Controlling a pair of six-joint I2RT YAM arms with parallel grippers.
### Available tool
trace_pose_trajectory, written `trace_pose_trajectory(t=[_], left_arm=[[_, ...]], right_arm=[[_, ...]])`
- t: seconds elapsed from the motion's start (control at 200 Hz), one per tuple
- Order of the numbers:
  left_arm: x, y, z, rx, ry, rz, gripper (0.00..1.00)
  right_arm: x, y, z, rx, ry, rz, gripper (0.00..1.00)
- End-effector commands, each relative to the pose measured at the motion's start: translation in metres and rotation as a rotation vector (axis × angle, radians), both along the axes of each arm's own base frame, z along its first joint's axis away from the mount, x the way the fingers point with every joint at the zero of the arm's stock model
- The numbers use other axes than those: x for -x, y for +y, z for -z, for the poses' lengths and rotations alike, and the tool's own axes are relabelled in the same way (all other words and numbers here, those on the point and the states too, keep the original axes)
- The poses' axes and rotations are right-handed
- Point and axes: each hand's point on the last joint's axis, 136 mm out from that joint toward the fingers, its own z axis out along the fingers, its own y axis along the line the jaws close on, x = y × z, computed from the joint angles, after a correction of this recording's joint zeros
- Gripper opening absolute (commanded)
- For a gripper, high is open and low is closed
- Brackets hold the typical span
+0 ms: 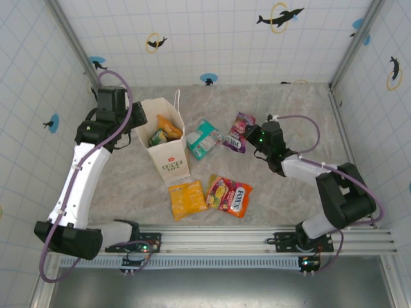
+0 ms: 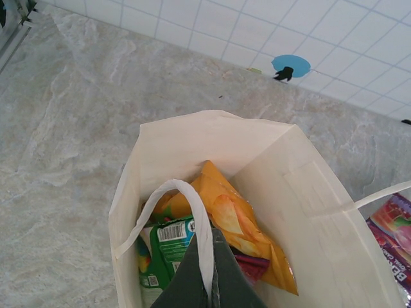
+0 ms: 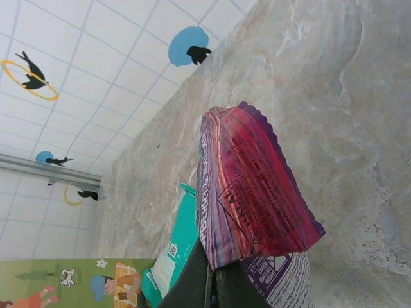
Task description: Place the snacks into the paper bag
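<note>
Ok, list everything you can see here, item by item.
paper bag: one, white with a red logo, upright left of centre
orange packet: one, inside the bag
green packet: one, inside the bag, beside the orange one
teal packet: one, on the table right of the bag
purple packet: one, purple-red, right of the teal one
orange-yellow packet: one, in front of the bag
FOX'S packet: one, pink-red and yellow, right of the orange-yellow one
table: one, grey marbled
wall stickers: several, dark dolphins on blue or yellow, tiled walls
left gripper: shut on the bag's white handle
right gripper: shut on the purple packet
</note>
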Motion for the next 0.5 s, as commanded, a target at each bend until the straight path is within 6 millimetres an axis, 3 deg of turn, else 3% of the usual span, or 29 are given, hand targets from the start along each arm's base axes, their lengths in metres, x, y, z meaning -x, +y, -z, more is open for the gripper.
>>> trace_pose_trajectory(t=[0.0,0.235,0.495], left_arm=[[0.001,-0.002,-0.002,0.020,-0.014,0.012,0.00],[0.001,-0.003,-0.005,0.035,-0.026,0.009,0.00],[0.001,-0.004,-0.007,0.044,-0.036,0.016,0.00]], right_arm=[[-0.005,0.001,-0.049,0.036,-0.123,0.012,0.00],[0.001,0.015,-0.105,0.067,-0.250,-0.029,0.00],[0.019,0.047,-0.200,0.081,-0.474,-0.088,0.00]])
